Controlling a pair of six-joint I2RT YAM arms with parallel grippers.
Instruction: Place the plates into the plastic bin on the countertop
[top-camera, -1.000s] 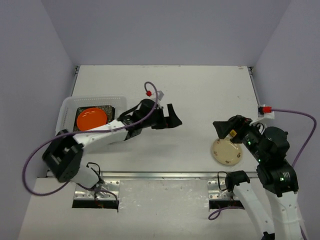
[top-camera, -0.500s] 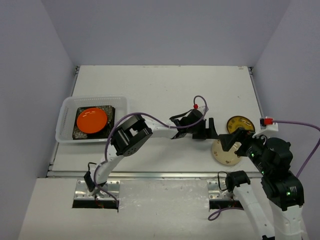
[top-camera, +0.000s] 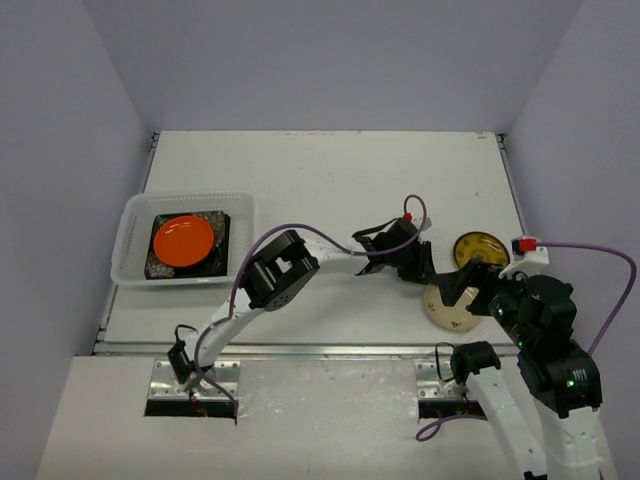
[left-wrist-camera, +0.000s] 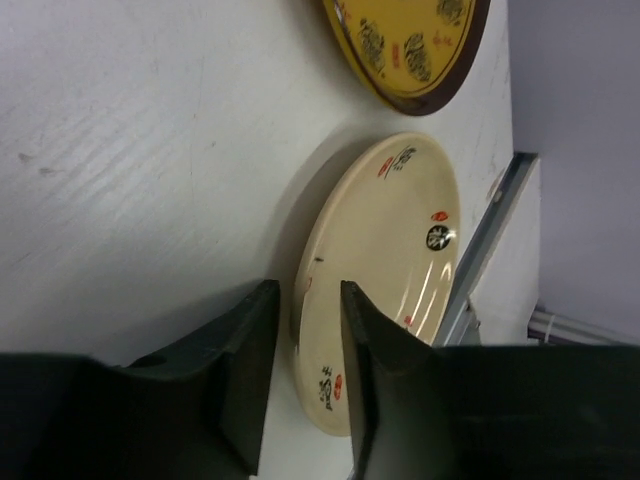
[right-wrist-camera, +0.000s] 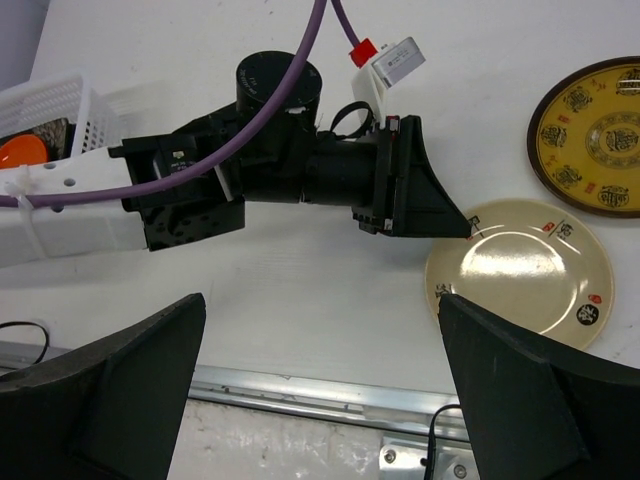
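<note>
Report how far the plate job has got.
Done: orange plate and black floral plate sit in the bin. In hand: left claw straddles the rim of the cream plate, not yet clamped. Left: cream plate and yellow plate, on the countertop.

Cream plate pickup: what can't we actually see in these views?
Left gripper grip: left wrist shows the cream plate rim between the jaws, contact unclear; in top view the right arm covers part of the plate.
Yellow plate: cut by the top edge in left wrist, by the right edge in right wrist.
Square plate in the bin: mostly under the orange plate in top view; anything beneath is hidden.
</note>
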